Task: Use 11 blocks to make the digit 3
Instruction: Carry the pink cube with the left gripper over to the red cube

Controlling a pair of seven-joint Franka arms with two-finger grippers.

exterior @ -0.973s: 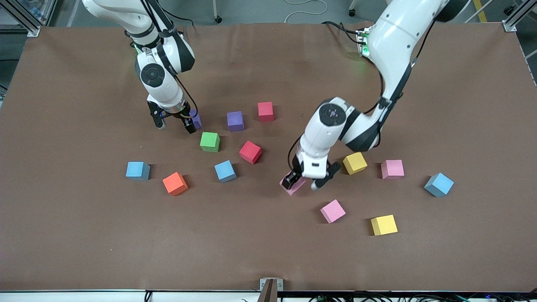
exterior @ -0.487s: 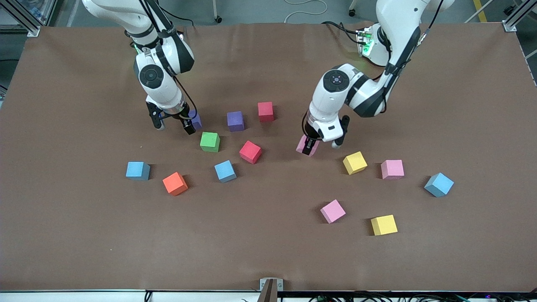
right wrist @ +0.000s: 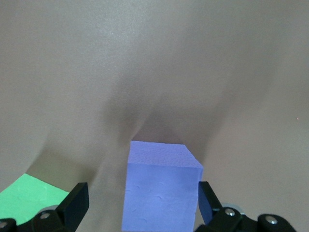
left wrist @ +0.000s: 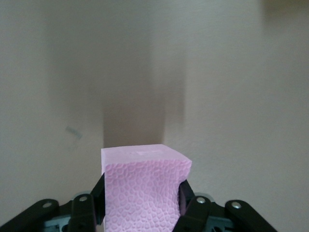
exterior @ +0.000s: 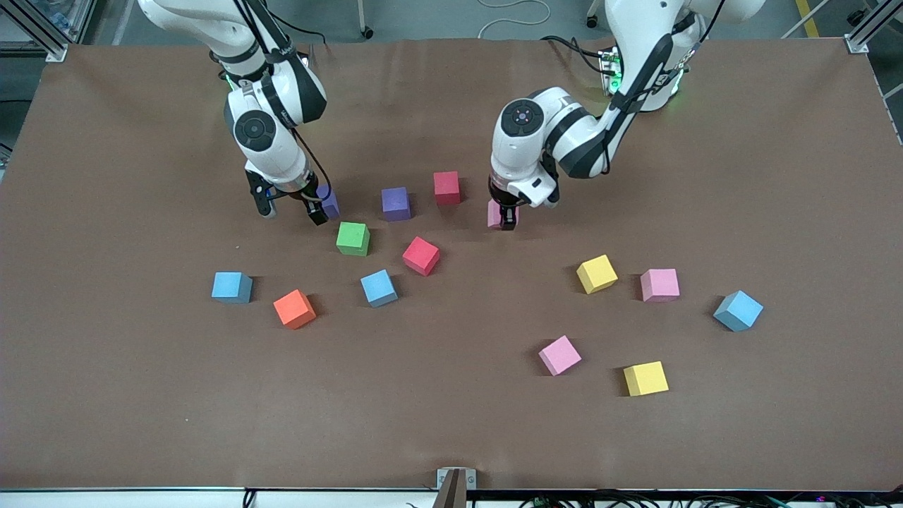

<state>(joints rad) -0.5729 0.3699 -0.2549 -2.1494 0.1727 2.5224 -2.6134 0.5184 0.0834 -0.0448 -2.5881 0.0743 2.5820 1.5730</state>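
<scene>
The left end effector (exterior: 505, 220) was clamped on a pink block (left wrist: 142, 188), carrying it low over the desk (exterior: 451, 423) just beside the red block (exterior: 446, 187) that sat farthest from the front camera. The risk, as I judged it, was a release slightly skewed or too close, nudging that red block out of line; the pink block's foam face looked dimpled and soft, so a squeeze off-centre could also let it twist in the pads.

The right end effector (exterior: 291, 208) stood wide open, its fingers straddling a purple block (right wrist: 161, 186) without gripping it. Closing from there could shove the block toward the green cube (exterior: 353, 238) nearby if one finger met it first.

The other blocks lay scattered and well apart: a second purple (exterior: 396, 203), a tilted red (exterior: 421, 255), orange (exterior: 294, 309), three blue (exterior: 379, 288) (exterior: 231, 286) (exterior: 738, 310), two yellow (exterior: 597, 274) (exterior: 645, 378), two more pink (exterior: 659, 284) (exterior: 559, 355). All were matte, sharp-edged foam cubes of one size on a brown felt-like cover; no digit shape was yet formed
</scene>
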